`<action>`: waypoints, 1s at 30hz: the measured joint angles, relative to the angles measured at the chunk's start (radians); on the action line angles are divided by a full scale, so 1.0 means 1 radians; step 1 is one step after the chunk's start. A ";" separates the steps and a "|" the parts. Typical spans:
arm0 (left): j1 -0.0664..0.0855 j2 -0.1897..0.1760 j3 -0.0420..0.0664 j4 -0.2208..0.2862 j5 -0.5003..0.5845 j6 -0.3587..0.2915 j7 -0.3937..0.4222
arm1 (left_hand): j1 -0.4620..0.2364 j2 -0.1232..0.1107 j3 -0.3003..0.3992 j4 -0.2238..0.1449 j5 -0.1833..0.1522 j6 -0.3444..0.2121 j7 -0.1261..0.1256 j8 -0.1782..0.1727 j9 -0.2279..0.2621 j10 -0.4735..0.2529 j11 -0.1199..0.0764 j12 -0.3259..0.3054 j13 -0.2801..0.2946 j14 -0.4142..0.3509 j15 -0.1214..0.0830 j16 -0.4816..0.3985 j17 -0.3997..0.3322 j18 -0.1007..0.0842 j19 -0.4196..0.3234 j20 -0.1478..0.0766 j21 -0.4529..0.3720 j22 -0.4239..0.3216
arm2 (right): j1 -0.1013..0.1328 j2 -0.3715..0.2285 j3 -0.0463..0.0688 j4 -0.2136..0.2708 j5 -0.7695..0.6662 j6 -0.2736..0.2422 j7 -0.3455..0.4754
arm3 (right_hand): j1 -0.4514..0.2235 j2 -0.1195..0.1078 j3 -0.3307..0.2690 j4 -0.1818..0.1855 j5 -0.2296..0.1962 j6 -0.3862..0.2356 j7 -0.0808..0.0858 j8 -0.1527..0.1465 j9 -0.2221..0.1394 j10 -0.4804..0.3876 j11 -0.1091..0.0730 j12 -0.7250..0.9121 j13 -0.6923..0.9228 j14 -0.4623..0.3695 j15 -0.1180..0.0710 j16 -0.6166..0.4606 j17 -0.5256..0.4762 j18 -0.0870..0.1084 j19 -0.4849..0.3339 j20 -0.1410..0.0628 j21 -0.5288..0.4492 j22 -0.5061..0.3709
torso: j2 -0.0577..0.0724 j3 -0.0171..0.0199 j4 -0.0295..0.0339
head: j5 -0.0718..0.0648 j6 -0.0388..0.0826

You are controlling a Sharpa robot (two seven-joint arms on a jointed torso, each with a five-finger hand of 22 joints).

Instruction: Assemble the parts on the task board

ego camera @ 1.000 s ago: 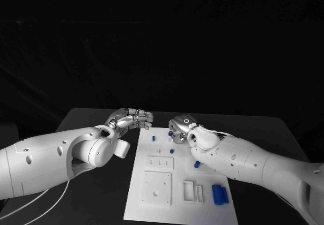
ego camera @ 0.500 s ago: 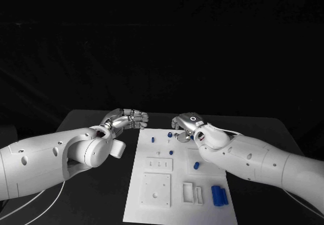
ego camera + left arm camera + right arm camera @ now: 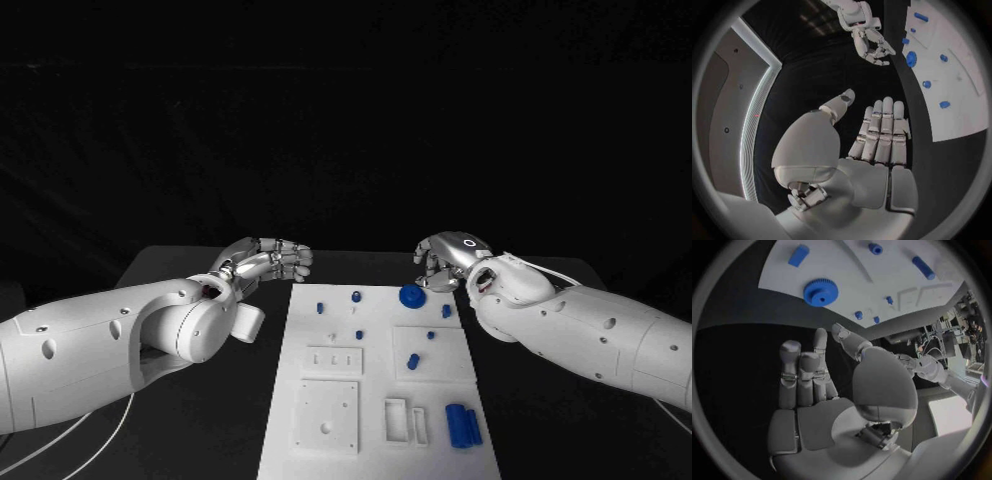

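Observation:
The white task board [image 3: 310, 310] lies lengthwise in the middle of the black table. A blue gear [image 3: 411, 296] lies flat at its far end, also seen from both wrists as the gear [image 3: 911, 58] [image 3: 821, 292]. Small blue pegs [image 3: 355, 296] stand or lie on the far half, and a pair of blue cylinders [image 3: 462, 422] lies near the front right corner. My left hand [image 3: 267, 260] hovers off the board's far left corner, its fingers [image 3: 882, 130] straight and holding nothing. My right hand [image 3: 447, 258] hovers just beyond the gear, its palm [image 3: 811, 385] bare.
A raised white plate [image 3: 329, 415] with holes and two slotted blocks [image 3: 404, 415] sit on the board's near half. Black tabletop [image 3: 188, 265] runs along both long sides of the board. My two white forearms flank the board.
My right hand has drawn back to the right from the board's far end, and the blue gear now shows lying there. The left hand has barely moved. The camera has shifted slightly.

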 measured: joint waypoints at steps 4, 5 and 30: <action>0.000 0.000 0.000 -0.002 0.000 0.000 0.000 | -0.003 0.003 0.000 0.000 0.000 0.000 0.000 0.000 0.000 0.000 0.000 0.000 0.000 0.000 0.000 0.000 0.001 -0.001 0.000 0.000 0.000 0.000 | 0.000 0.000 0.000 -0.039 0.036 0.055 0.012 | -0.004 0.008 -0.018 -0.005 0.010 -0.012 0.003 -0.021 -0.006 -0.229 0.001 0.485 0.487 0.004 -0.002 0.049 0.037 0.000 0.009 -0.005 0.029 0.000 | 0.000 0.0028 -0.0035 | 0.000 0.001; 0.000 0.000 0.000 -0.002 0.000 0.000 0.000 | -0.003 0.003 0.000 0.000 0.000 0.000 0.000 0.000 0.000 0.000 0.000 0.000 0.000 0.000 0.000 0.000 0.000 -0.001 0.000 0.000 0.000 0.000 | 0.000 0.002 0.000 -0.050 0.042 0.067 0.015 | -0.007 0.011 -0.019 -0.004 0.016 -0.013 0.004 -0.022 -0.007 -0.248 0.006 0.520 0.520 0.002 0.000 0.057 0.045 0.000 0.009 -0.005 0.037 0.000 | 0.000 0.0034 -0.0038 | 0.000 0.002; 0.000 0.016 0.000 -0.013 -0.001 0.001 0.001 | -0.003 0.003 0.003 -0.003 0.000 0.000 0.000 0.000 0.000 0.000 0.000 0.000 0.000 0.000 0.000 0.000 0.001 -0.006 -0.004 0.004 0.000 0.000 | -0.034 0.113 -0.001 -0.209 0.129 0.187 0.065 | -0.067 0.052 -0.058 -0.020 0.085 -0.038 0.004 -0.034 -0.004 -0.165 0.003 0.816 0.765 -0.011 -0.003 0.134 0.166 -0.002 0.006 -0.021 0.134 0.000 | 0.005 0.0053 0.0037 | -0.009 -0.010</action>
